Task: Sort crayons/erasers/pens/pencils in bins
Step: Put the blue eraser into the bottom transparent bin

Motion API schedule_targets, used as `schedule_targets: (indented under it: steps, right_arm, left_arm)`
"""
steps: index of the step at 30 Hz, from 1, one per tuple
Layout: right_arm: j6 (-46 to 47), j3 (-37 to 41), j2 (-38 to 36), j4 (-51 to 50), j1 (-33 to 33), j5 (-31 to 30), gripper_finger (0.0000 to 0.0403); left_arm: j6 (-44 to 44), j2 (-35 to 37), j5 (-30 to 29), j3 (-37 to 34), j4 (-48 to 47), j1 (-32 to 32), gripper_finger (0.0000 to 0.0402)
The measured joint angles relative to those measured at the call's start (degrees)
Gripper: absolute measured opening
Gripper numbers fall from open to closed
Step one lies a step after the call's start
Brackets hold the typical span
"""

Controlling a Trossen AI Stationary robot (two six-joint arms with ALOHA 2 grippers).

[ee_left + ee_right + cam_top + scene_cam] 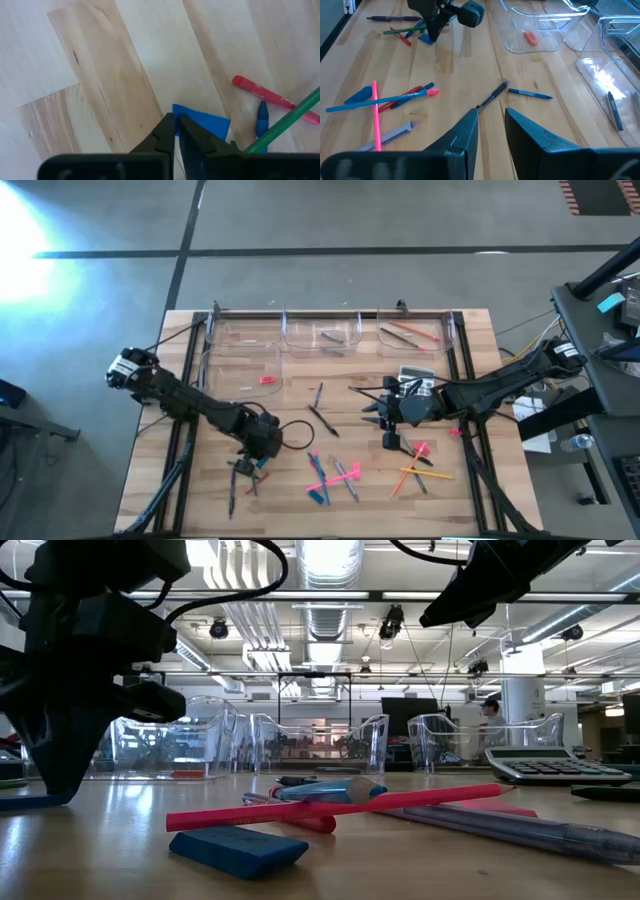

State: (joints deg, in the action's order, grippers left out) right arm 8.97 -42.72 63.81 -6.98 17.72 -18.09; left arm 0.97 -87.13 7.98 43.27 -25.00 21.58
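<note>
My left gripper (246, 464) points steeply down at the table's near left and is shut on a flat blue eraser (206, 125), which also shows in the right wrist view (425, 39). A red crayon (272, 97), a blue crayon (262, 117) and a green pencil (290, 120) lie beside that eraser. My right gripper (492, 125) hovers open above the table's middle right (386, 426), holding nothing. Three clear bins (320, 332) stand along the far edge. Another in front of them (245, 365) holds a pink eraser (267, 380). My left gripper has its fingertips (167, 125) closed on one corner (176, 108) of the blue eraser. It comes from above, slanting slightly. The eraser lies flat on the table, most of it spread beyond the fingers.
A grey calculator (415, 374) lies just beyond my right gripper. Loose pink and blue sticks, a second blue eraser (238, 848) and pens lie near the front middle (335, 475). More sticks lie at the front right (420, 462). A black pen (322, 418) lies mid-table.
</note>
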Motion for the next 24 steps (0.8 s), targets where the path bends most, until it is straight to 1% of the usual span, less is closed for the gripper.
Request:
schedule_targets:
  steps: [6,10,13,16,20,24]
  right_arm:
    - [0.0,0.0,0.0,0.0,0.0,0.0,0.0089]
    - [0.0,0.0,0.0,0.0,0.0,-0.1,0.0089]
    - [0.0,0.0,0.0,0.1,0.0,-0.2,0.0089]
    - [0.0,0.0,0.0,0.0,-0.1,-0.1,0.0089]
    - [-0.1,0.0,0.0,0.1,-0.1,-0.5,0.0089]
    - [-0.1,0.1,0.0,0.1,-0.1,-1.6,0.0089]
  left_arm:
    - [-0.1,3.5,-0.9,0.1,0.0,0.0,0.0000]
    - [-0.2,7.3,-1.4,0.2,-0.9,0.0,0.0000]
    - [-0.3,10.9,-4.1,0.8,-4.4,0.0,0.0000]
    - [0.1,15.1,-9.5,2.9,-10.3,-0.1,0.0000]
    - [1.5,19.7,-22.7,7.7,-22.0,-0.1,0.0000]
    - [1.7,23.5,-34.0,11.7,-29.5,-1.0,0.0000]
